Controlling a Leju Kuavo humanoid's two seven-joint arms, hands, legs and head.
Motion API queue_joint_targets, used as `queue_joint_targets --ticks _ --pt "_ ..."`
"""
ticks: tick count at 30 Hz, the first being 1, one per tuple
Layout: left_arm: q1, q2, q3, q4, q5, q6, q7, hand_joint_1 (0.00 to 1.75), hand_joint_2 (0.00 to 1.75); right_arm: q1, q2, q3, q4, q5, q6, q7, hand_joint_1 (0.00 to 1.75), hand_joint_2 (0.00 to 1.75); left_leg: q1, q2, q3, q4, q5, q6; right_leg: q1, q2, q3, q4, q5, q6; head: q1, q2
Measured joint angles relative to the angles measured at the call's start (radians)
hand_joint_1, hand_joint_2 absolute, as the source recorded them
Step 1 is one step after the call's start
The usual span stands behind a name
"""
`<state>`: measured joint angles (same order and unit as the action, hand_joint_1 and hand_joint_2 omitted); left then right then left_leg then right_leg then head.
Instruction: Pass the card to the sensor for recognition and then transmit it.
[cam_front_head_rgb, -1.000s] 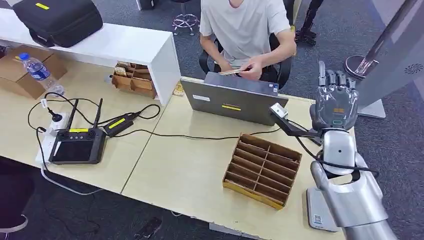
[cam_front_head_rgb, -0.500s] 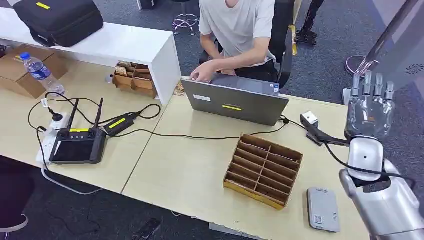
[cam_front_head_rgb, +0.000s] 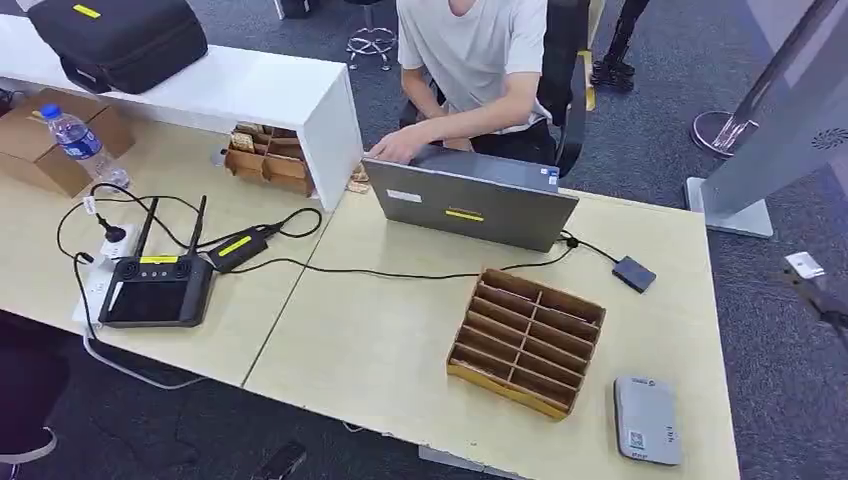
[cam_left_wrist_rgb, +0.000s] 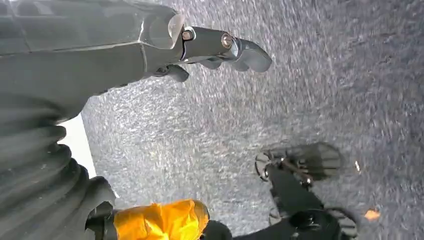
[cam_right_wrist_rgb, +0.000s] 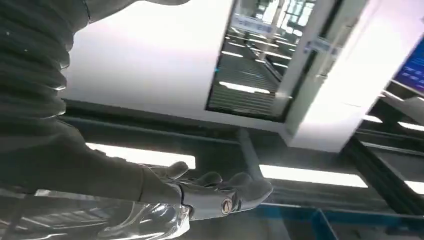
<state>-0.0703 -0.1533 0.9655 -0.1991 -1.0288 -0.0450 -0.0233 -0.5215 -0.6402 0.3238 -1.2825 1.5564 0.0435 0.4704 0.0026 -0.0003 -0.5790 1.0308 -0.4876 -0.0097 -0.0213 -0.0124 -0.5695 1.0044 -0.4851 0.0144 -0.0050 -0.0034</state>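
Right hand (cam_right_wrist_rgb: 210, 192) withdrawn from above the table (cam_front_head_rgb: 370, 350): a second ago raised just beyond the slotted tray (cam_front_head_rgb: 527, 338), half a second ago out past the tray's far right corner, now clear of the table edge and seen from its own wrist against ceiling lights. Fingers stretched out and lying side by side, palm bare, nothing pinched. Left hand (cam_left_wrist_rgb: 220, 50) hanging over grey floor, fingers loosely bent and apart, likewise holding nothing.

Grey sensor (cam_front_head_rgb: 646, 420) uncovered, flat on the table just right of the tray's near corner. Small black box (cam_front_head_rgb: 634, 273) on its cable beyond the tray's right end. Person's hand (cam_front_head_rgb: 385, 152) at the back edge of the laptop (cam_front_head_rgb: 470, 200), beyond the tray; a second ago lifted there with a thin tan piece.

Judged: card already handed across, so the cycle likely at its end or between passes.

Card's present place: cannot tell; perhaps screened by the laptop lid. White-tagged piece (cam_front_head_rgb: 805, 265) far right of the tray, too cropped to identify.
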Motion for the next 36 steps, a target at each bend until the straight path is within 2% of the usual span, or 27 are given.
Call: queue_joint_targets --ticks 3,8,18,21,28,31,36 --pt "0.0 0.01 0.009 0.0 0.003 -0.01 -0.004 0.0 1.75 0.05 -0.036 -0.063 -0.002 0.0 0.03 0.015 0.0 1.75 0.0 -0.001 0.0 0.0 0.0 0.0 0.0 0.0 0.0 0.0 0.0 0.0 0.001 0.0" --pt "0.0 0.019 0.027 0.0 0.006 -0.01 -0.004 0.0 1.75 0.122 -0.066 -0.15 0.009 0.0 0.065 0.032 0.0 1.75 0.0 0.0 0.0 0.0 0.0 0.0 0.0 0.0 0.0 0.0 0.0 0.0 0.0 0.0" --pt "0.001 0.019 0.053 0.0 -0.001 0.001 0.0 0.0 1.75 0.327 -0.064 -0.393 0.115 0.0 0.193 0.083 0.0 1.75 0.0 -0.002 -0.001 0.0 -0.001 0.002 0.0 -0.002 0.0 -0.001 -0.001 0.001 0.0 0.0" --pt "0.002 0.019 0.056 0.0 -0.006 -0.004 0.004 0.0 1.75 0.398 -0.055 -0.467 0.145 0.0 0.228 0.099 0.0 1.75 0.0 -0.003 -0.001 0.0 -0.001 0.002 0.0 -0.002 0.0 -0.001 -0.001 0.001 0.0 0.0" --pt "0.002 0.019 0.056 0.0 -0.028 -0.013 0.012 0.0 1.75 0.537 -0.009 -0.643 0.237 0.0 0.273 0.09 0.0 1.75 0.0 -0.003 -0.001 0.0 -0.001 0.002 0.0 -0.002 0.0 -0.001 -0.002 0.002 0.0 0.0" --pt "0.001 0.019 0.056 0.0 -0.035 -0.013 0.017 0.0 1.75 0.582 0.02 -0.697 0.292 0.0 0.255 0.085 0.0 1.75 0.0 -0.002 -0.001 -0.001 -0.001 0.002 0.0 -0.002 0.0 -0.001 -0.002 0.001 0.001 0.0" --pt "0.0 0.019 0.057 0.0 -0.039 -0.013 0.021 0.0 1.75 0.611 0.067 -0.736 0.369 0.0 0.221 0.079 0.0 1.75 0.0 0.0 0.001 -0.001 -0.002 0.002 0.0 0.001 0.0 -0.001 -0.002 0.001 0.0 0.0"
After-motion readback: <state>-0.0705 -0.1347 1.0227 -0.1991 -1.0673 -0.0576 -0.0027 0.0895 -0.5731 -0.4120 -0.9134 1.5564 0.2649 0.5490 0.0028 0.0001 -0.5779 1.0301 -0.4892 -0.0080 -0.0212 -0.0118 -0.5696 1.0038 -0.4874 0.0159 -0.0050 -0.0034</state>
